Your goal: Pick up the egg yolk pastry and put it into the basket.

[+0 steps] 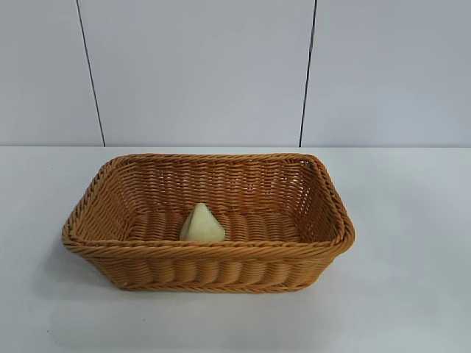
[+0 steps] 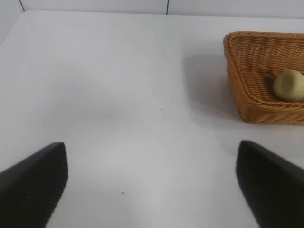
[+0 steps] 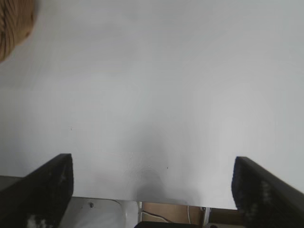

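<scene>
Woven orange-brown wicker basket already holds the small pale yellow rounded pastry; both grippers, left gripper and right gripper, are spread wide and empty, so I judge only parking remains

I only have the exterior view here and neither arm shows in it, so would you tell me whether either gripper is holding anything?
Observer: No. The left wrist view shows the left gripper open over bare table, nothing between its fingers.
Operator: And the right one?
Observer: The right gripper is open and empty too, near the table's edge, with only a corner of the basket in its view.
Operator: Is the pastry touching the basket wall?
Observer: From the left wrist view, the egg yolk pastry sits on the basket floor close to the near wall; contact I cannot tell.
</scene>
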You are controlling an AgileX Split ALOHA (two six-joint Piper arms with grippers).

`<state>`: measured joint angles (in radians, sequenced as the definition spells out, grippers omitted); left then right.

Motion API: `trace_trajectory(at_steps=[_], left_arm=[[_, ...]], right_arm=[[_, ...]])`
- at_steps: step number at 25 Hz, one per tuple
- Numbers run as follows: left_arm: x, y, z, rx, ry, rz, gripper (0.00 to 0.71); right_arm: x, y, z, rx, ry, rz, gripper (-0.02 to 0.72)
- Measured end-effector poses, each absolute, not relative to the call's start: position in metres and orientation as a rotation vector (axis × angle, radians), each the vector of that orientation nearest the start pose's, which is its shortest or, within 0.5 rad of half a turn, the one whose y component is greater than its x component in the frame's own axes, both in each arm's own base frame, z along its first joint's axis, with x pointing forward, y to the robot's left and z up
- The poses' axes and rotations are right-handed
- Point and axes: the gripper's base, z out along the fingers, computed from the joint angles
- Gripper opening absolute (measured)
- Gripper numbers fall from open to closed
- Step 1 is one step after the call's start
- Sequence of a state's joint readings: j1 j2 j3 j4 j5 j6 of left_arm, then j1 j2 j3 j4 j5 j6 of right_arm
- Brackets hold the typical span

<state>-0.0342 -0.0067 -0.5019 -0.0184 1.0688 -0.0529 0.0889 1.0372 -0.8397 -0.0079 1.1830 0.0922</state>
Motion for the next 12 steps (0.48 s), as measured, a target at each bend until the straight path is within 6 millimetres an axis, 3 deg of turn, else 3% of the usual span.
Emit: trace_trajectory(at_steps=[6, 9, 12], left_arm=[[-0.007, -0.001, 0.277, -0.018, 2.044, -0.076, 0.692], [-0.007, -0.001, 0.277, -0.018, 2.044, -0.076, 0.692], [-0.007, -0.001, 0.277, -0.018, 2.044, -0.076, 0.692]], right_arm=[[0.100, 0.008, 0.274, -0.087, 2.580, 0.028, 0.644], [0.076, 0.007, 0.265, -0.090, 2.520, 0.043, 0.644], [0.061, 0.005, 0.271, -0.088, 2.412, 0.048, 0.644]])
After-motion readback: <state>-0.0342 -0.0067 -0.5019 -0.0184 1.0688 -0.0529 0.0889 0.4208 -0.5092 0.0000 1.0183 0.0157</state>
